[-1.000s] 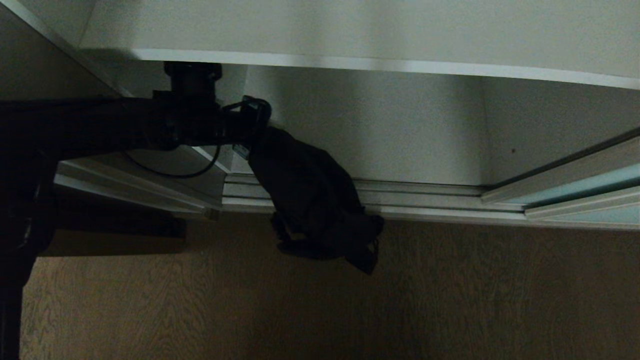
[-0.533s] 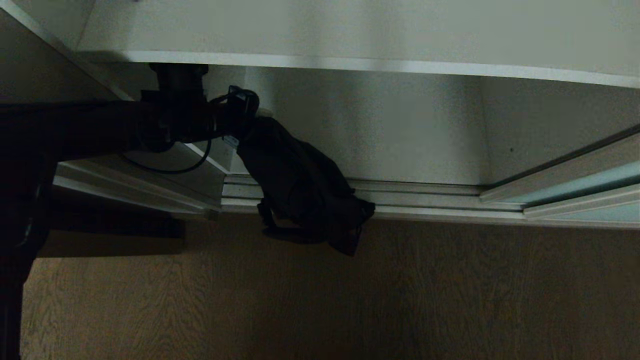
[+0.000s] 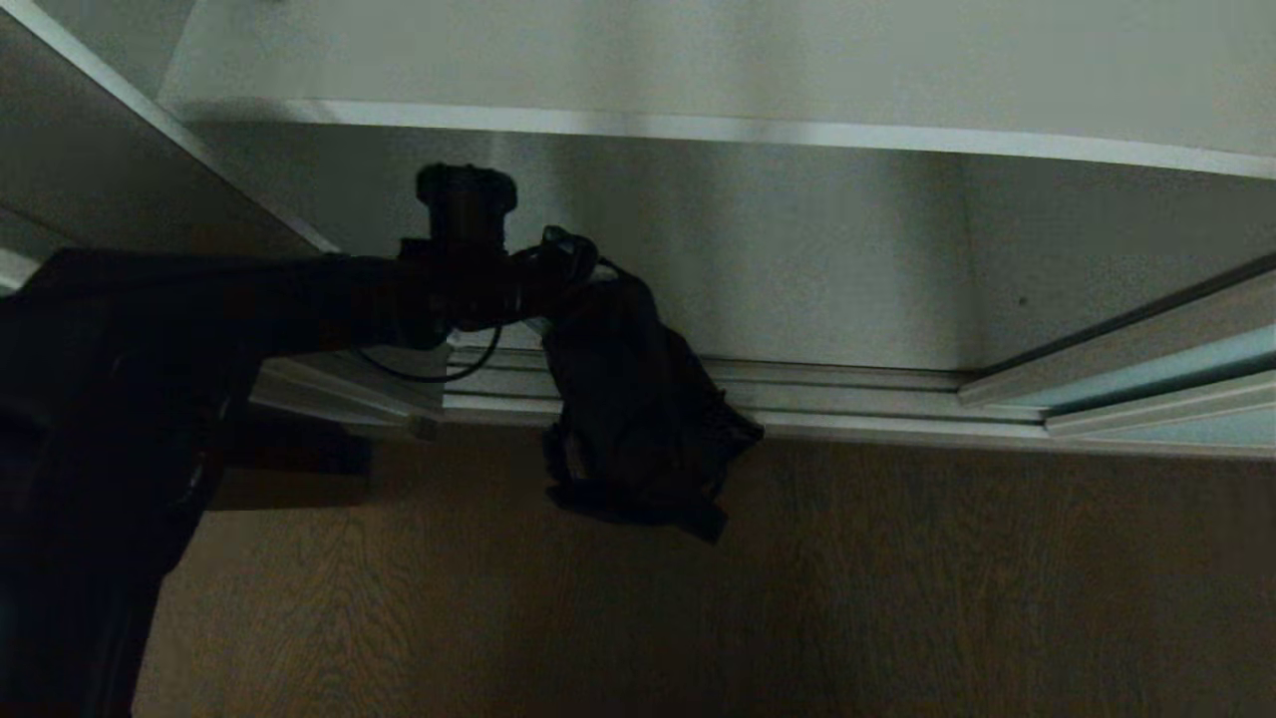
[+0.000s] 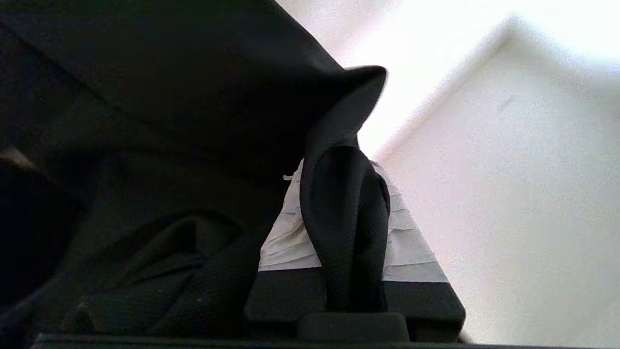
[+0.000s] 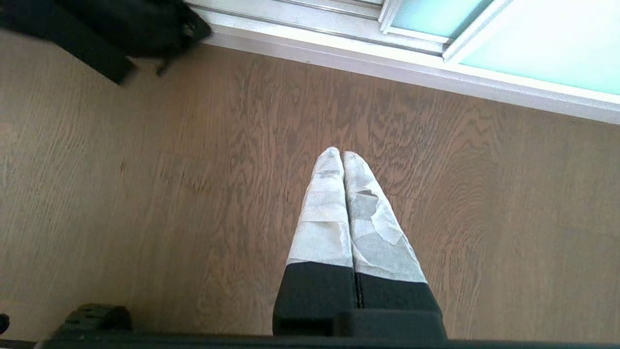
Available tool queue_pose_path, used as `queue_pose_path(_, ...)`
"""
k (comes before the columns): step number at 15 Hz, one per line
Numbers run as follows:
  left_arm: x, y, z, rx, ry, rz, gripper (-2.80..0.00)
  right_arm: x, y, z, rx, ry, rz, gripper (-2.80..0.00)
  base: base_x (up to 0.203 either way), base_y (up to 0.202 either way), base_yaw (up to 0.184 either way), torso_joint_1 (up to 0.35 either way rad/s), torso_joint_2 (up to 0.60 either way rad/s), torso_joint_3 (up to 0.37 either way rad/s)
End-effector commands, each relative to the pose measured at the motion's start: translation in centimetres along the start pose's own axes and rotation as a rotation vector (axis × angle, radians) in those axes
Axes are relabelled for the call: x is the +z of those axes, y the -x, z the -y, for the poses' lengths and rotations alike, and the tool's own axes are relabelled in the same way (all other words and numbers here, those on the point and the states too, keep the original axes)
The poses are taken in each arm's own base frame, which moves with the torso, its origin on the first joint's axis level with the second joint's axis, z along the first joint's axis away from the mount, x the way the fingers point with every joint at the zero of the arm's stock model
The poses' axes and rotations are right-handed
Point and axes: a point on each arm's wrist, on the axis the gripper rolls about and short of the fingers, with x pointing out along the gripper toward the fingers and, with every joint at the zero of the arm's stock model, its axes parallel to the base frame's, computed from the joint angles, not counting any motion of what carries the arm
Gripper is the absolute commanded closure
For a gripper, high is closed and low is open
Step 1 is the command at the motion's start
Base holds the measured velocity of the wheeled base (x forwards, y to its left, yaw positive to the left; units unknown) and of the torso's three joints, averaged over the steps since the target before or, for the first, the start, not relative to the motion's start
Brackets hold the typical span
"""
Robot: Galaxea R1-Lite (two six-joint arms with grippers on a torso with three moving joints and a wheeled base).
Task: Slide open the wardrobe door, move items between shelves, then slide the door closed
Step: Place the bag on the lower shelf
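Observation:
In the head view my left gripper [image 3: 573,271] reaches in from the left, below the white shelf [image 3: 698,60] and in front of the open wardrobe bay. It is shut on the wide strap [image 4: 345,218] of the black pouch bag [image 3: 638,419]. The bag hangs from it, over the floor track [image 3: 857,399]. In the left wrist view the left gripper [image 4: 341,167] has the strap pinched between its taped fingers [image 4: 286,237]. The sliding wardrobe door [image 3: 1176,374] stands pushed to the right. My right gripper [image 5: 343,154] is shut on nothing and points at the wooden floor.
Wood-grain floor [image 3: 797,598] lies in front of the wardrobe. The bay's pale back wall [image 3: 797,259] shows behind the bag. In the right wrist view the bag [image 5: 121,24], the track [image 5: 315,34] and the frosted door [image 5: 533,43] show beyond the gripper.
My left arm has swung to the right and slightly lower, carrying the black pouch bag with it. The bag hangs more upright now. The right arm has not moved.

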Motion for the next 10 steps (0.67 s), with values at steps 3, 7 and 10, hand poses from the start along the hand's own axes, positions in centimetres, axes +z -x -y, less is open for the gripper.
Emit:
queue_pose_path(3, -2.9, -2.8, -1.6, 0.011, -0.108, -0.024, 0.0, 0.0, 0.0, 0.0, 0.0, 0.001, 0.004, 0.0, 0.0, 0.0, 0.0, 0.0, 0.0, 0.0)
queue_pose_path(7, -3.3, -3.6, -2.3, 0.068, -0.256, 0.065, 0.0, 0.0, 0.0, 0.0, 0.0, 0.001, 0.004, 0.0, 0.0, 0.0, 0.0, 0.0, 0.0, 0.0)
queue_pose_path(10, -3.9, -4.2, -3.3, 0.126, -0.291, 0.083, 0.0, 0.0, 0.0, 0.0, 0.0, 0.001, 0.003, 0.0, 0.0, 0.0, 0.0, 0.0, 0.0, 0.0)
